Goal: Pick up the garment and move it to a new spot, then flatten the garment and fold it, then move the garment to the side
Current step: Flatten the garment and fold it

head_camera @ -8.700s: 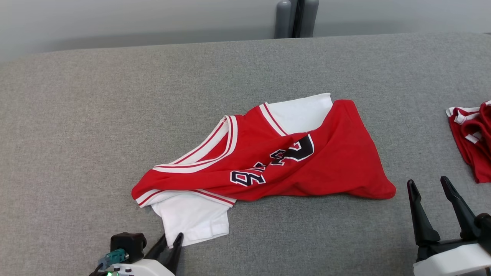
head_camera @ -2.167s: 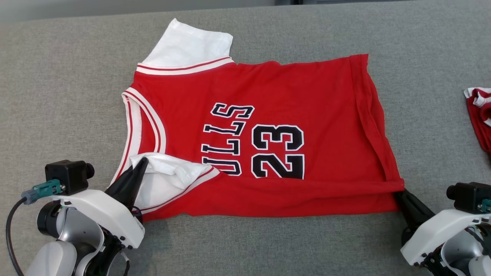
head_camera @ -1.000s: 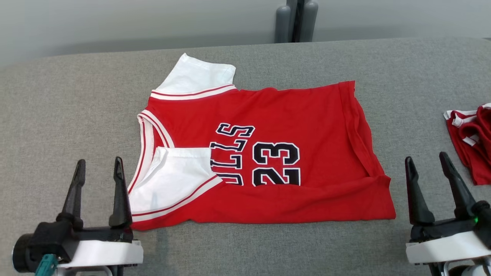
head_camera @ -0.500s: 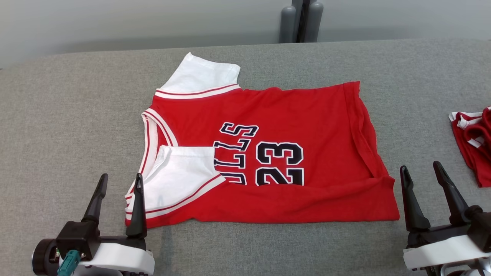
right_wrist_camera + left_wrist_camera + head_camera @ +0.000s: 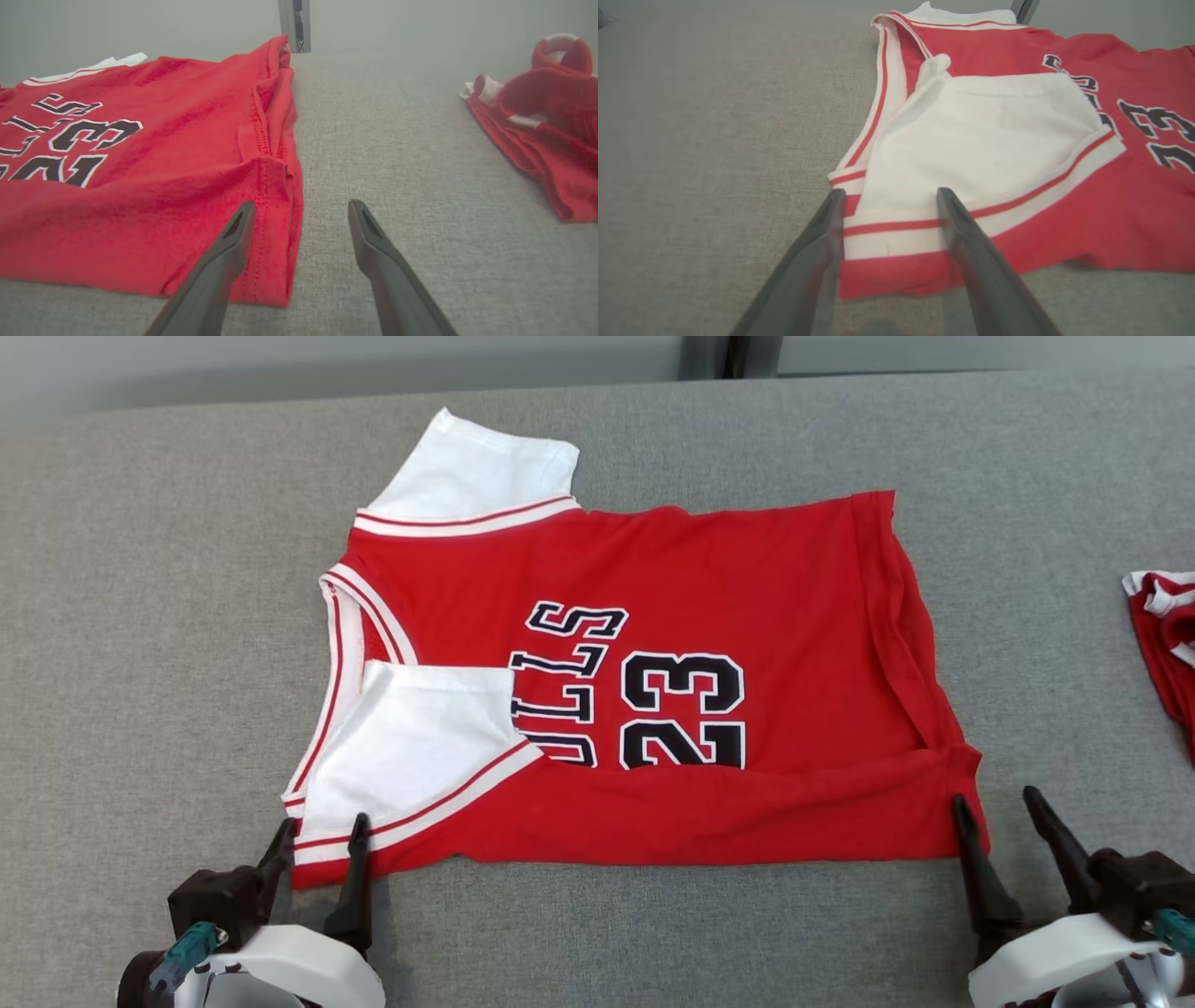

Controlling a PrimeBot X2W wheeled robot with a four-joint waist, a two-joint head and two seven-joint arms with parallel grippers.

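The red garment [image 5: 794, 607] is lying spread out in the middle of the grey bench [image 5: 140, 616], collar toward the robot's left and hem [image 5: 901, 616] toward its right. The moving and flattening are looking done. Folding seems to be under way: the near white sleeve [image 5: 420, 737] is lying turned in over the chest lettering, and a near strip of red cloth is lapping over the bottom of the black numerals, cutting them off in a straight line. The further folds and the shift to the side are looking undone. The left gripper [image 5: 322, 823] is standing with its fingers apart, straddling the near collar-side corner, and the right gripper [image 5: 995, 796] is likewise standing open, one finger at the near hem corner and the other over bare bench; neither is clamping cloth. The garment is showing as a soft matte knit with striped white trim and a stitched hem that is puckering into a ridge. The bench covering is reading as a coarse woven textile. Another red-and-white garment [image 5: 1162, 644] is sitting crumpled well apart to the right.
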